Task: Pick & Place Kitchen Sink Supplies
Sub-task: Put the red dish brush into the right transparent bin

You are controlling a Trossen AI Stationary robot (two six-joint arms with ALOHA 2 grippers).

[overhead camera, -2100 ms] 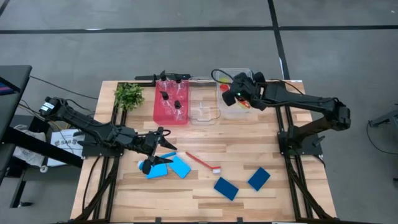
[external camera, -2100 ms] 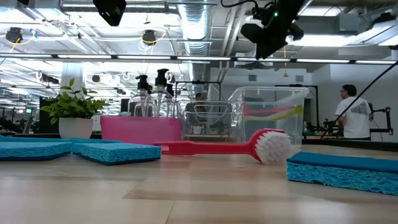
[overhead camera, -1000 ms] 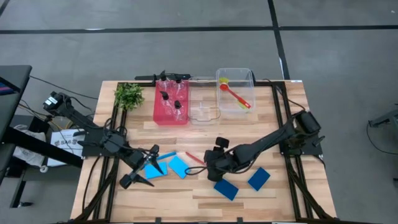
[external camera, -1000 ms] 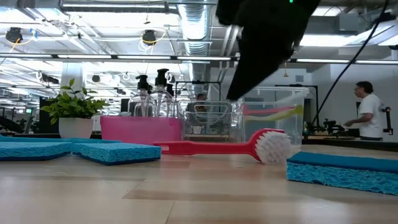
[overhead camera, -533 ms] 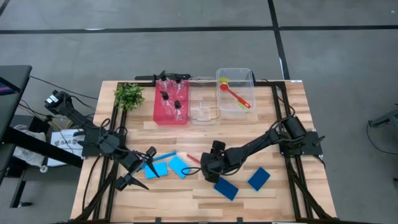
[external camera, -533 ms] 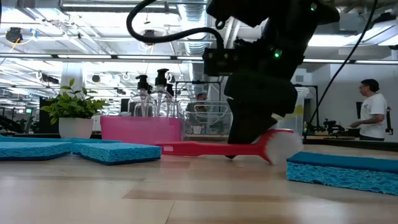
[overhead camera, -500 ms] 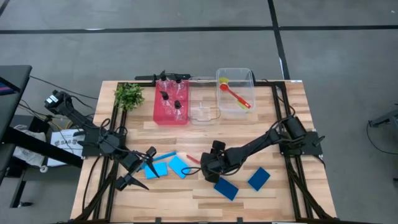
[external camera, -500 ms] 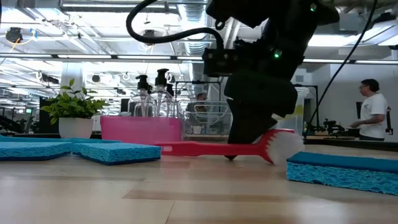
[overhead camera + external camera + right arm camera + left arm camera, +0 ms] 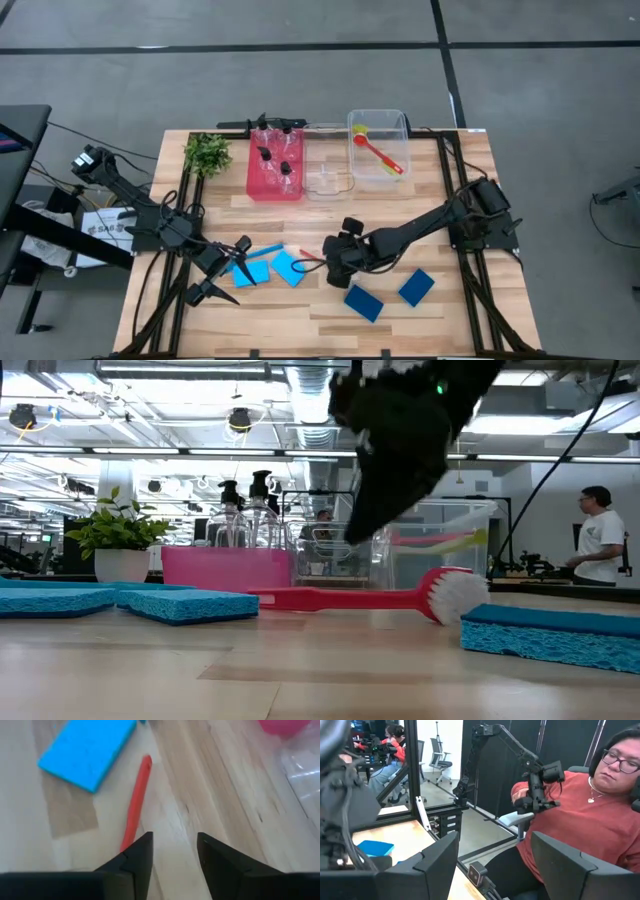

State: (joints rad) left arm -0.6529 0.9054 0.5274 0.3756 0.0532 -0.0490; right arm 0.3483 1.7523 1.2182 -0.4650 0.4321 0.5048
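Note:
A red brush [image 9: 308, 256] lies flat on the table; in the low view its handle [image 9: 330, 598] and white head [image 9: 458, 595] rest on the wood. My right gripper [image 9: 333, 262] hangs open just above the handle, fingertips [image 9: 352, 538] clear of it. In the right wrist view the red handle [image 9: 136, 805] runs up beside one finger [image 9: 137, 852]. My left gripper [image 9: 228, 270] stands open and level beside two light-blue sponges [image 9: 255, 272] [image 9: 290, 268]. Two dark-blue sponges [image 9: 363, 303] [image 9: 416, 287] lie near the front edge.
At the back stand a plant [image 9: 207, 152], a pink bin [image 9: 275, 160] with pump bottles, a small clear bin [image 9: 325, 178] and a clear bin [image 9: 392, 125] holding a red and a yellow-green brush. A blue brush [image 9: 268, 249] lies by the sponges. A person sits beyond the table's near edge [image 9: 590, 820].
My right gripper has come down onto the red brush's handle and then risen clear of it again. The brush has slid a little toward the table's right edge and still lies flat.

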